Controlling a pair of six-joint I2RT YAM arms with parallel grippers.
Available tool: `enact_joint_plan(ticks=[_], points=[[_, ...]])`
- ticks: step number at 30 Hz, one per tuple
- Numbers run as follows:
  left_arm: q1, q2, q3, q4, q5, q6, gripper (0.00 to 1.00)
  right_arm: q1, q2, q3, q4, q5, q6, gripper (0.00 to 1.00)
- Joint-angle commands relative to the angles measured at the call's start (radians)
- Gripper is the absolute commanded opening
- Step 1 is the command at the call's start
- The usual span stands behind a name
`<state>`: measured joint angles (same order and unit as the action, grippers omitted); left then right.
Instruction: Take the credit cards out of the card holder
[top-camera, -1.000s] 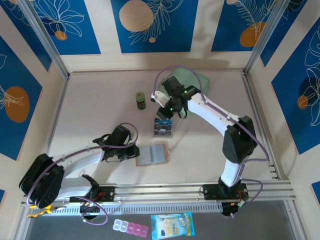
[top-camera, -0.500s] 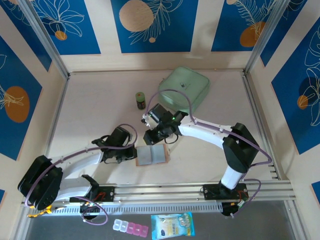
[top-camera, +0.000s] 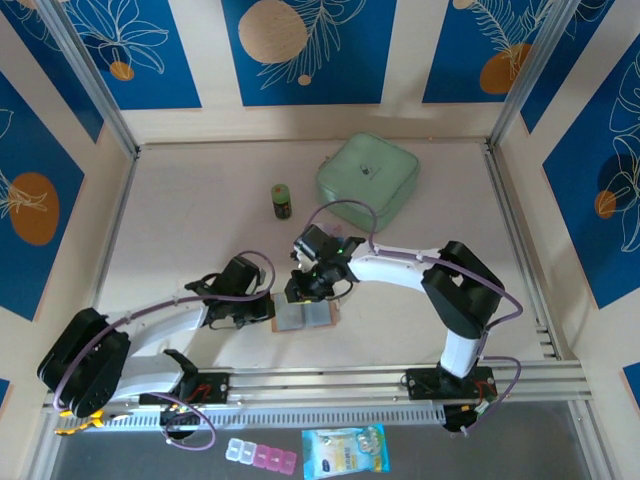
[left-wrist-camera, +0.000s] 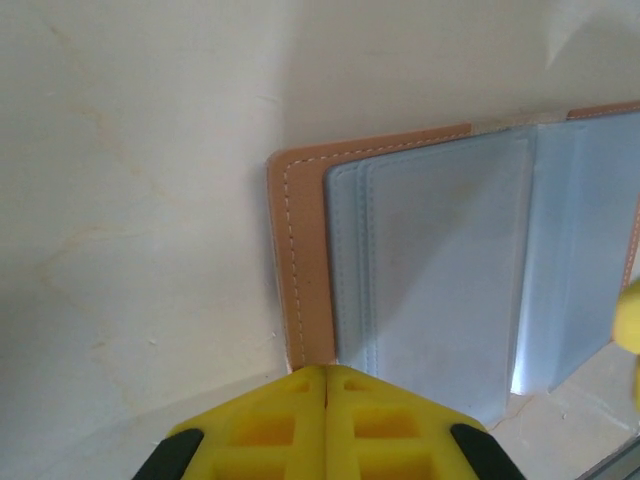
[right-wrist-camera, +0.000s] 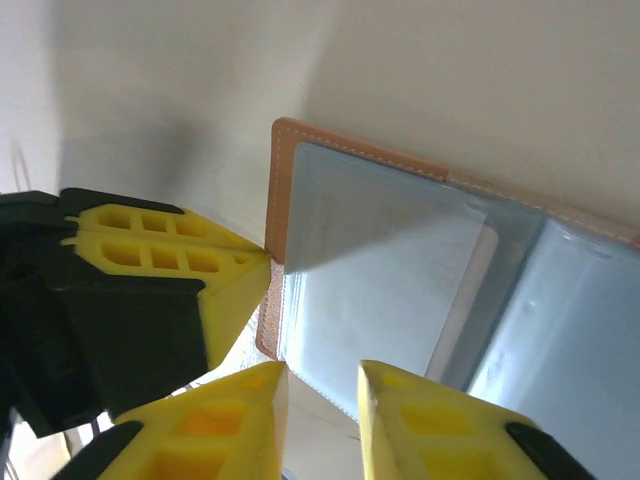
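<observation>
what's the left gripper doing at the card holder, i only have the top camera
observer: left wrist view: the left gripper is shut, tips together at the card holder's tan left edge.
operator: and the right one
observer: right wrist view: the right gripper has a narrow gap between its jaws, nothing in it, over the page beside the left gripper.
operator: cards in the pockets
observer: the grey pockets facing the wrist cameras look blank; deeper layers i cannot tell.

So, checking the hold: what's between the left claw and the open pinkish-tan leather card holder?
Nothing: in the left wrist view the shut left claw touches the pinkish-tan leather card holder at its stitched edge.
</observation>
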<state>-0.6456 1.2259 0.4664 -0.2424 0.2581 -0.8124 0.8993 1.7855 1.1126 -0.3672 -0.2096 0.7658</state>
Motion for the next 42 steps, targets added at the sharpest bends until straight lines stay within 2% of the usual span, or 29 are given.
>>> enact_joint_plan(ticks=[1, 8, 15, 29, 42], points=[[0.004, 0.014, -0.001, 0.006, 0.015, -0.003, 0.06, 0.005, 0.027, -0.01, 0.044, -0.065, 0.056, 0.3], [0.004, 0.047, 0.003, -0.015, 0.013, 0.005, 0.05, 0.01, 0.062, -0.001, 0.045, -0.082, 0.069, 0.34], [0.003, 0.051, 0.012, -0.029, 0.006, 0.011, 0.05, 0.009, 0.097, 0.017, 0.001, -0.087, 0.065, 0.34], [0.006, 0.074, 0.034, -0.058, -0.005, 0.029, 0.05, -0.01, 0.059, -0.009, -0.067, -0.007, 0.061, 0.33], [0.005, 0.072, 0.043, -0.068, -0.004, 0.025, 0.05, -0.049, 0.013, -0.108, 0.053, -0.07, 0.088, 0.32]])
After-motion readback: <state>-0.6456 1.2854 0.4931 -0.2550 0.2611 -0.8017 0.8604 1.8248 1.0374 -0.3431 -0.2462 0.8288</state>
